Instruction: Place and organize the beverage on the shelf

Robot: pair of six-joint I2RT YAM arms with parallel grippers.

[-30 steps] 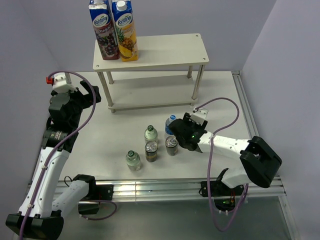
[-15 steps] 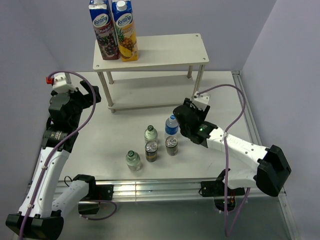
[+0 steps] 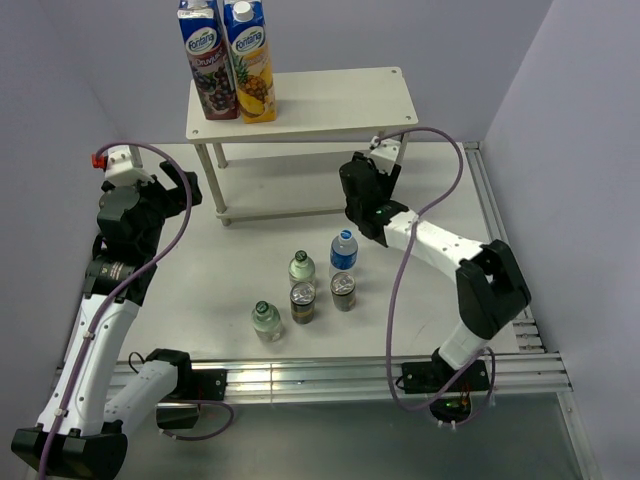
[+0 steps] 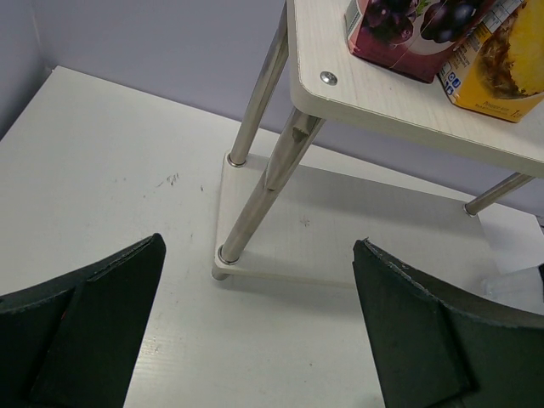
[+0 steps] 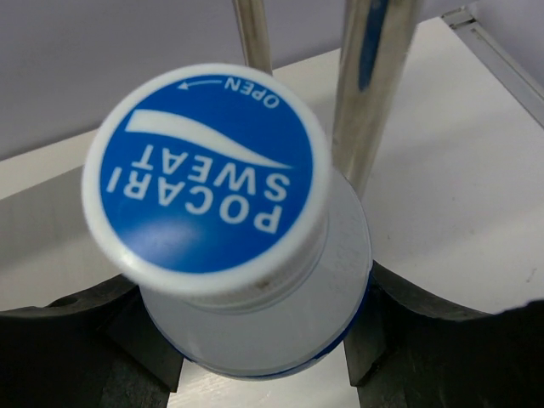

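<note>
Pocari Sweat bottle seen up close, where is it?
In the right wrist view, the clear blue-capped Pocari Sweat bottle sits gripped in the right pincer, just before the shiny metal legs of the cream-white shelf.

juice cartons (image 4: 399, 25): upper parts cut off by top edge | water bottle (image 5: 255, 331): body mostly hidden under its cap (image 5: 206, 170)

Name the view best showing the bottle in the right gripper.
Right wrist: the blue-capped bottle fills the frame, held in the right gripper. From the top the arm hides it; the left wrist shows nothing clear of it.
</note>
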